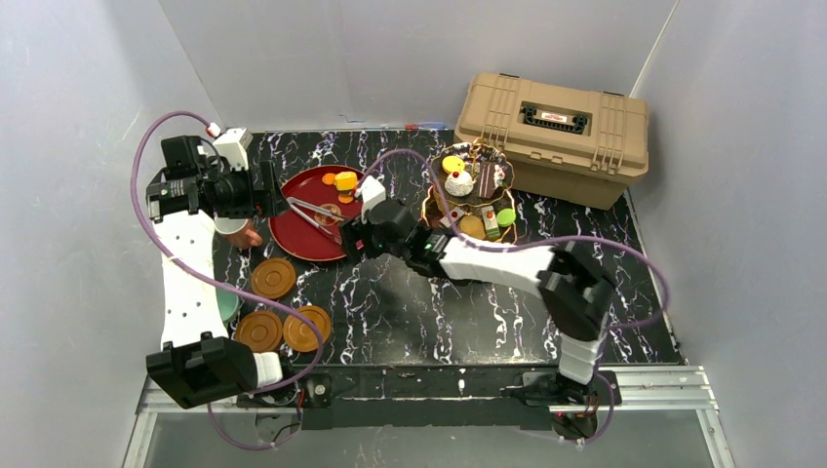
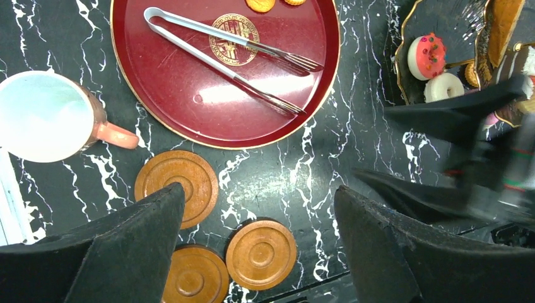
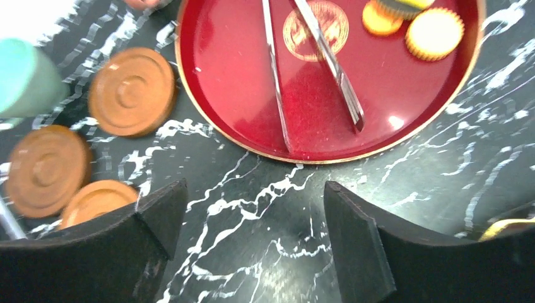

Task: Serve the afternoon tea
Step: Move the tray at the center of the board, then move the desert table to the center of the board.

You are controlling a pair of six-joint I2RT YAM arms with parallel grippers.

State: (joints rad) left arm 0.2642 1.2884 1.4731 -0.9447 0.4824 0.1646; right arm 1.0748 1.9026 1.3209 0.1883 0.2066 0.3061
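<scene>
The dark three-tier stand (image 1: pixel 475 191) with gold rims holds several small pastries, among them a pink doughnut (image 2: pixel 426 55). A red tray (image 1: pixel 304 239) carries metal tongs (image 1: pixel 317 214) and a few orange pastries (image 1: pixel 343 181). The pinkish cup (image 2: pixel 47 117) stands left of the tray. The teal cup (image 3: pixel 25 79) is near three brown saucers (image 1: pixel 273 278) (image 1: pixel 258 331) (image 1: pixel 306 328). My left gripper (image 1: pixel 276 202) hovers open over the tray's left edge, holding nothing. At the tray's right front edge, my right gripper (image 1: pixel 349 237) is open and empty above the bare table.
A tan plastic case (image 1: pixel 556 127) sits at the back right, just behind the stand. The left arm (image 1: pixel 190 283) runs along the left side, over the teal cup. The right arm (image 1: pixel 488 258) stretches across the black marbled table (image 1: pixel 410 312).
</scene>
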